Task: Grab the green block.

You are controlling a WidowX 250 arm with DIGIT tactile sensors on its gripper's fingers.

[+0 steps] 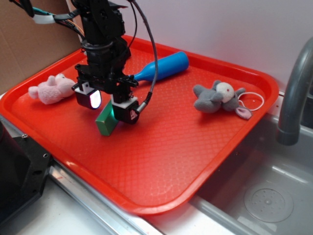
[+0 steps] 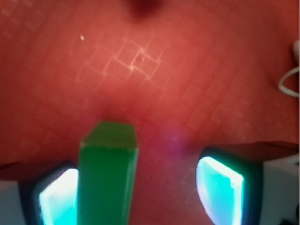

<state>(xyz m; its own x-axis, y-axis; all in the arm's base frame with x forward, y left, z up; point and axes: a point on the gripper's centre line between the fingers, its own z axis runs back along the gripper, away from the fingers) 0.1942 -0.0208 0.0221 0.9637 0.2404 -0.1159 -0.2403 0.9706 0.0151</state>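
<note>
The red tray point(image 1: 205, 161) holds the green block point(image 1: 106, 120), a pink plush toy point(image 1: 50, 88), a grey plush mouse point(image 1: 219, 97) and a blue bottle point(image 1: 164, 66). My end effector point(image 1: 111, 104) stands wide around the block. The wrist view shows the block point(image 2: 108, 173) beside one pad point(image 2: 58, 199), apart from the other.

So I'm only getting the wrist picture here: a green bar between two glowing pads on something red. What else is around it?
Observer: The red surface is a tray, and the green block lies on it, with the gripper right above it.
Operator: Anything else on that tray?
Observer: A pink plush toy near the left edge.
Operator: And that white loop at my right edge?
Observer: It's a string attached to the pink plush toy.
Operator: Is that everything?
Observer: A blue bottle-shaped toy lies behind the arm, and there is a sink beside the tray.
</note>
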